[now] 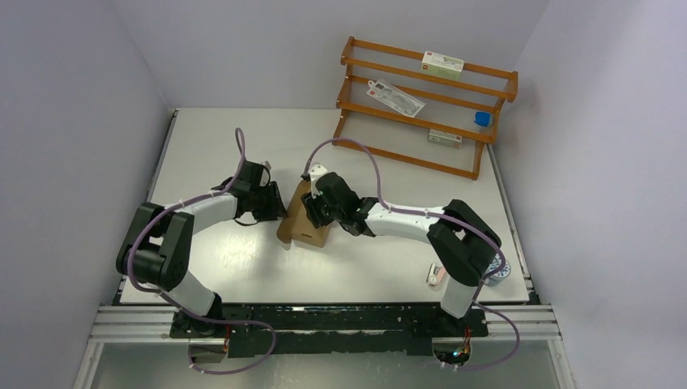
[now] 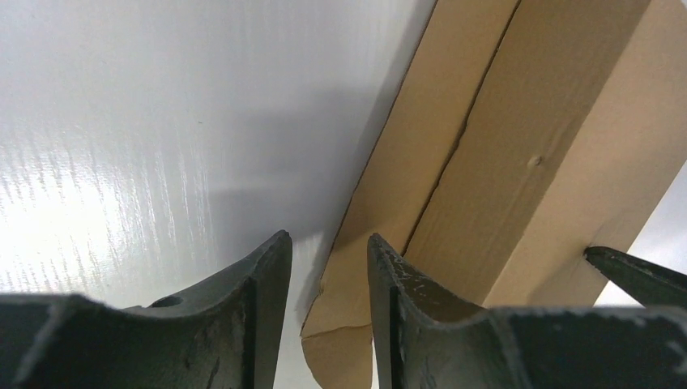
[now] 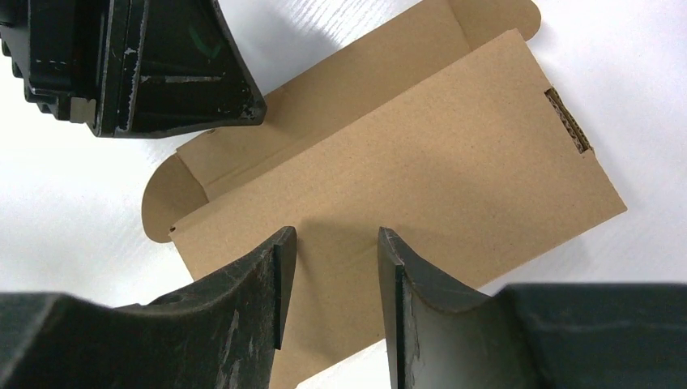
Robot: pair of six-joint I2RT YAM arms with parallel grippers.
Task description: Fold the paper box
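Observation:
The paper box is plain brown cardboard, part folded, lying mid-table between both arms. My left gripper is at its left side. In the left wrist view its jaws stand apart, with a rounded flap of the box showing on the table beyond the gap. My right gripper is over the box's right part. In the right wrist view its jaws are apart above the broad top panel, nothing between them. The left gripper shows beside the far long flap.
A wooden rack leans at the back right, holding a white-green carton, flat packets and a blue item. Small objects lie near the right arm's base, by the table's right edge.

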